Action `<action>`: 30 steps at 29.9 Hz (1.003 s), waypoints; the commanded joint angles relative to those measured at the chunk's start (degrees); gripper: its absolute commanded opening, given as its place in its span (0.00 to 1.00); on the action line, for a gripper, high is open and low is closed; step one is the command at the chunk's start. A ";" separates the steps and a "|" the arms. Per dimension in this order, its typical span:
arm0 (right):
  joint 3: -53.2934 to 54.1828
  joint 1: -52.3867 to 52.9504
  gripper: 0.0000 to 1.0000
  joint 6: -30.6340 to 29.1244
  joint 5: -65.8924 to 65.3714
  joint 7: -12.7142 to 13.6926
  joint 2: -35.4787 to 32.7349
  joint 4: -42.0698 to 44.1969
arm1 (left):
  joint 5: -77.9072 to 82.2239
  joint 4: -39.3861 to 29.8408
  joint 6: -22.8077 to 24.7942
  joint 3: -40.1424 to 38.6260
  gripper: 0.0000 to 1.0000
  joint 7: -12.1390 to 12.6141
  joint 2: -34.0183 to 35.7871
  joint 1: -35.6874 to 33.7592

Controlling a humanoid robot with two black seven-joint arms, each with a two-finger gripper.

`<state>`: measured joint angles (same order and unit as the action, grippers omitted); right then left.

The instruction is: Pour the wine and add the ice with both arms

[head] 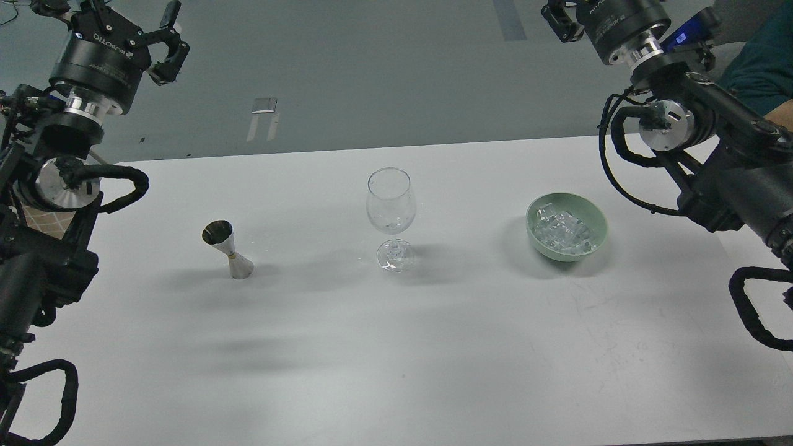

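Nearest to me the white tabletop [396, 371] is bare, with faint scuffs toward its right side.

Mid-tabletop, three things stand in a rough row, well apart from one another:
- Left: a steel jigger [228, 249], upright but leaning a little, open cup up.
- Centre: a clear stemmed wine glass [390, 217], upright; no liquid seen in it.
- Right: a pale green bowl [598, 224] holding the ice [565, 232], a heap of small clear cubes, all inside the bowl's rim.

My left arm [59, 186] comes up along the left edge, over the tabletop's left margin. My right arm [712, 148] does likewise on the right, its cable loop hanging above the tabletop's far right corner.

Farthest: left end effector [164, 46] raised beyond the far edge, over the grey floor [372, 68]; fingers spread apart, nothing between them. Right end effector [560, 18] sits at the top of the view, partly cut off and dark; I cannot tell whether it is open or closed. Neither touches anything on the tabletop.

A teal sleeve [765, 59] shows at the far right edge
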<state>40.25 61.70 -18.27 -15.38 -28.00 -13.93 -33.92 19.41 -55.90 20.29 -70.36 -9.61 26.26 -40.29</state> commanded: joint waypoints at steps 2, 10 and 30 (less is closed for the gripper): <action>0.00 0.00 1.00 0.17 0.00 0.00 -0.66 0.00 | -4.19 -6.14 -0.51 -2.06 0.98 9.68 1.86 3.80; -0.08 -0.09 1.00 0.17 0.00 0.00 -0.75 0.00 | -11.84 -22.39 -7.00 -17.24 0.96 22.34 1.86 20.39; -0.26 -0.53 1.00 0.43 -0.53 0.00 0.66 0.00 | -20.73 -42.72 -11.59 -35.20 0.96 29.12 -14.65 61.56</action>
<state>40.00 61.18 -17.98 -15.80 -28.00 -13.63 -33.93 -1.31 -98.46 8.92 -105.36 18.98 14.84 19.80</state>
